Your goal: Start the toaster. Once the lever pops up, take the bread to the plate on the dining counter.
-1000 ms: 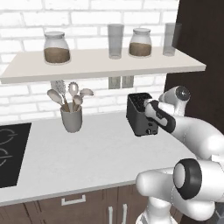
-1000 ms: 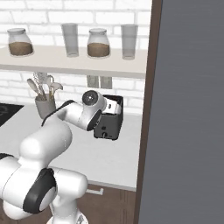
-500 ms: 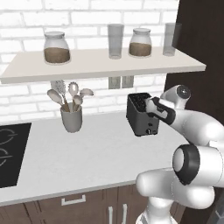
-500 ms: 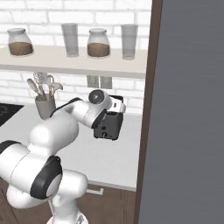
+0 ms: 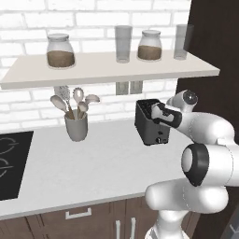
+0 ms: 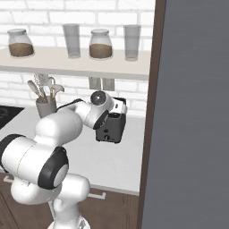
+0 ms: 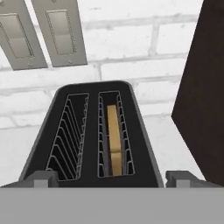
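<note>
Right now the small black boxy toaster [image 5: 150, 122] stands on the pale worktop [image 5: 93, 163], near the white brick wall [image 7: 131, 48] and just left of the tall dark cabinet [image 7: 205, 87]. Seen from the hand, a flat tan slice of bread [image 7: 114, 139] sits down inside the right slot of the toaster. The robot's dark two-finger gripper [image 7: 112, 177] hangs over the near end of the toaster. Its jaws are spread wide and hold nothing. A grey cup of wooden spoons [image 5: 76, 121] stands well to the left.
</note>
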Tool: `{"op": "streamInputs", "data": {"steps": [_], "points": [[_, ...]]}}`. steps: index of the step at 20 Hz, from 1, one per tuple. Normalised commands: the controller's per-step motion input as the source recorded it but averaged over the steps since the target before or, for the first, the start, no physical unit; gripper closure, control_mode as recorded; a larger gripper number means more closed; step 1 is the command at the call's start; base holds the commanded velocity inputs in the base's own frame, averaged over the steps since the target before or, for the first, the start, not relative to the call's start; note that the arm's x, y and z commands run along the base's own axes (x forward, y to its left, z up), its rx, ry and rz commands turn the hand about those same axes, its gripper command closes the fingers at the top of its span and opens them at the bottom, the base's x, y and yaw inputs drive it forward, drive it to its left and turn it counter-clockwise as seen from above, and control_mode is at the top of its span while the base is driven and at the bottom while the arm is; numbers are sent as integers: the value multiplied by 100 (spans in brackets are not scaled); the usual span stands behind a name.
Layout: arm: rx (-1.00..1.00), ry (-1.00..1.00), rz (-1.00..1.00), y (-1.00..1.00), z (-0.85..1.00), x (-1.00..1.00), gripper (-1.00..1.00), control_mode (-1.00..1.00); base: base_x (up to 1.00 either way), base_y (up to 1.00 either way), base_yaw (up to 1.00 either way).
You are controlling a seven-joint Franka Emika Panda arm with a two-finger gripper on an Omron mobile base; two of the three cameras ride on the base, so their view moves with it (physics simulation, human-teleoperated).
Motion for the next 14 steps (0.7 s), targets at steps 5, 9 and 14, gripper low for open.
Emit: {"op": "streamInputs", "data": {"steps": [5, 9, 14], "points": [[0, 0, 1, 5, 0, 10, -100, -100, 0, 0, 0], [0, 0, 4, 0, 0, 15, -100, -100, 0, 0, 0], [0, 0, 5, 0, 1, 2, -100, -100, 0, 0, 0]]}}
